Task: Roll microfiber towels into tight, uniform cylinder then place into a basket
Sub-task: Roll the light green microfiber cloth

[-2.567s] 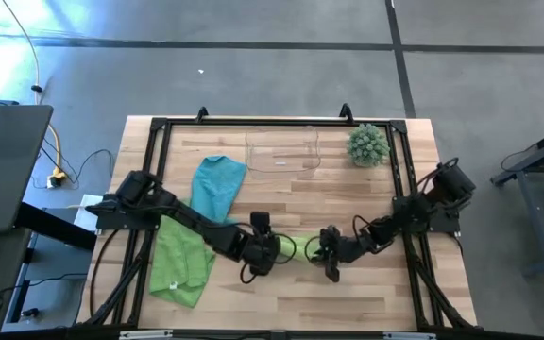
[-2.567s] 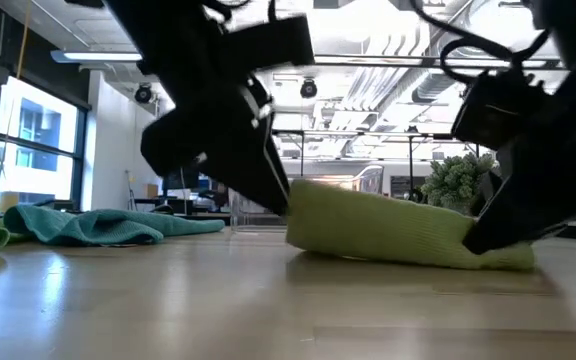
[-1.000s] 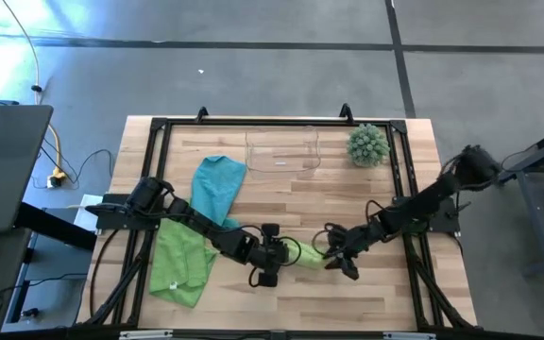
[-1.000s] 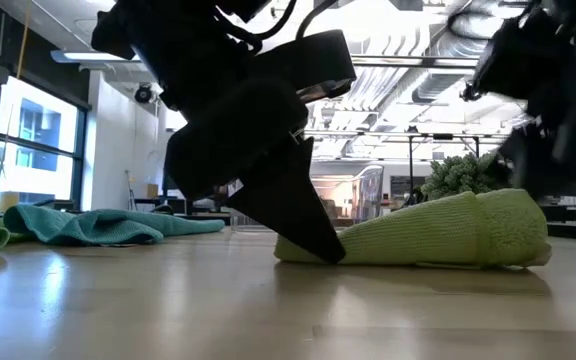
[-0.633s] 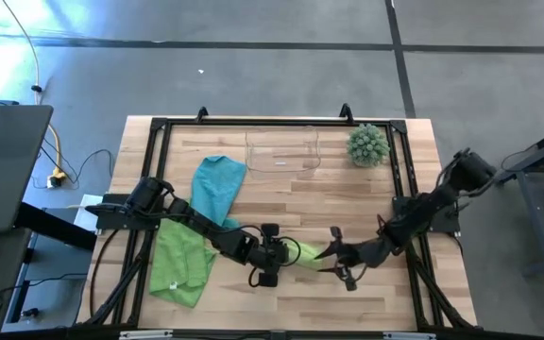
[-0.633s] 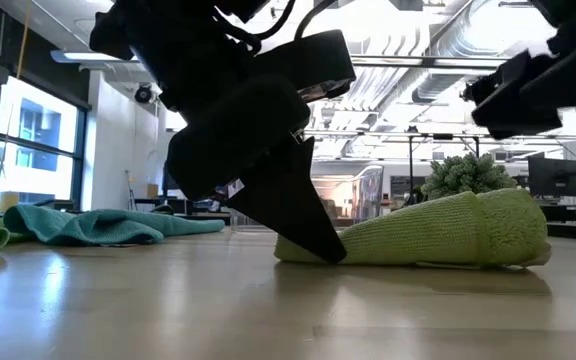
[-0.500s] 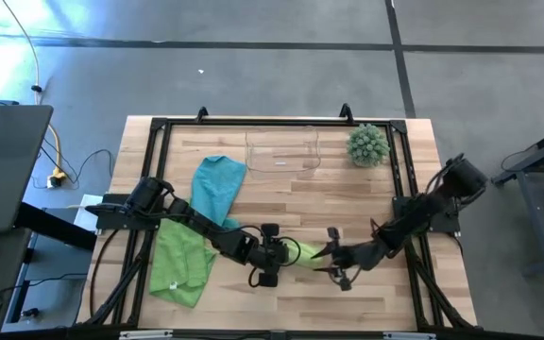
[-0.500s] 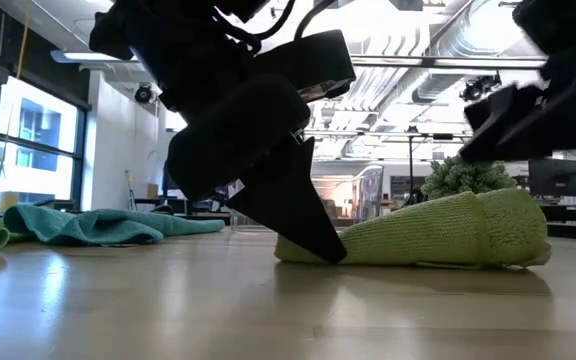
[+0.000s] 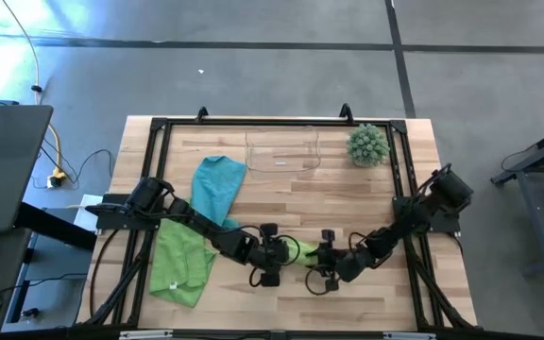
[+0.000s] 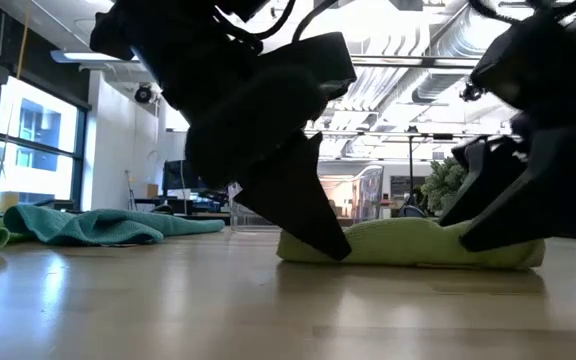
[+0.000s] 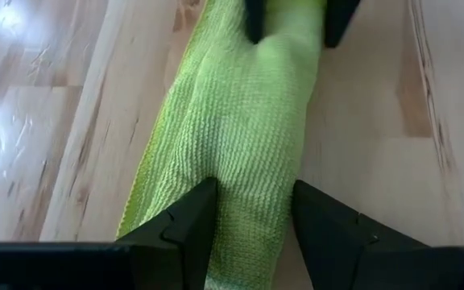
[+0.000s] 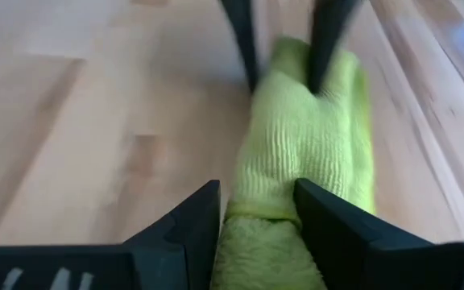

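At the table's front centre, the left gripper (image 9: pixel 270 253) and right gripper (image 9: pixel 326 262) each stand part open around one end of the rolled green towel (image 9: pixel 299 251), its long axis lying between them, with the basket (image 9: pixel 282 151) straight beyond

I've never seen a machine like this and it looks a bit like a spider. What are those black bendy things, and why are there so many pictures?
Those are two robot arms at a wooden table. One picture looks down from above, one looks across the table top, and two come from small cameras on the wrists. Each arm ends in a two-finger pincher. The left gripper and the right gripper each have their fingers on either side of one end of a rolled lime green towel. Also on the table lie a teal towel, another green towel, a clear basket and a spiky plant ball.
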You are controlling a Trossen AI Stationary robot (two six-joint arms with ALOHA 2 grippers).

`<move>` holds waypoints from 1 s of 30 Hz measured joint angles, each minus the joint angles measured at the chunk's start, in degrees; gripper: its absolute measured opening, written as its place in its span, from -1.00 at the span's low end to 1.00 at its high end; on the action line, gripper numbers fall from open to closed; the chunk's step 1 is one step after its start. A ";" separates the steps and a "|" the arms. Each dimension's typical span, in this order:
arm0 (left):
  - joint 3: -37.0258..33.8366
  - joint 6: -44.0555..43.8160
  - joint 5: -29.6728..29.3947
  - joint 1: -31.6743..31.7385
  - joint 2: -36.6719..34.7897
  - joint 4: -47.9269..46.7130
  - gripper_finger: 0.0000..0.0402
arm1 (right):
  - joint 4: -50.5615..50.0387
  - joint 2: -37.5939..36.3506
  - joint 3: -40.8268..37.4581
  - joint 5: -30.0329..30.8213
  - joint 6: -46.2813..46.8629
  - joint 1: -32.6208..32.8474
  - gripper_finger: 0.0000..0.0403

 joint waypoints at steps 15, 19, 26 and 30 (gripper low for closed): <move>-0.31 -1.09 0.02 -0.03 -5.37 -2.46 -0.25 | -8.58 -0.32 0.17 -4.29 20.83 -3.18 -0.53; -0.22 2.36 -0.20 -0.15 -8.29 -2.35 -0.25 | -8.20 -0.42 0.17 -7.63 23.23 -4.08 -0.82; -0.11 10.13 -0.70 -0.80 -8.24 0.45 -0.25 | -6.56 -0.91 -0.04 -14.50 23.32 -6.20 -0.92; -0.20 11.41 -1.94 -0.44 -5.71 0.64 -0.25 | -5.65 -0.97 -0.09 -17.90 23.39 -7.58 -0.93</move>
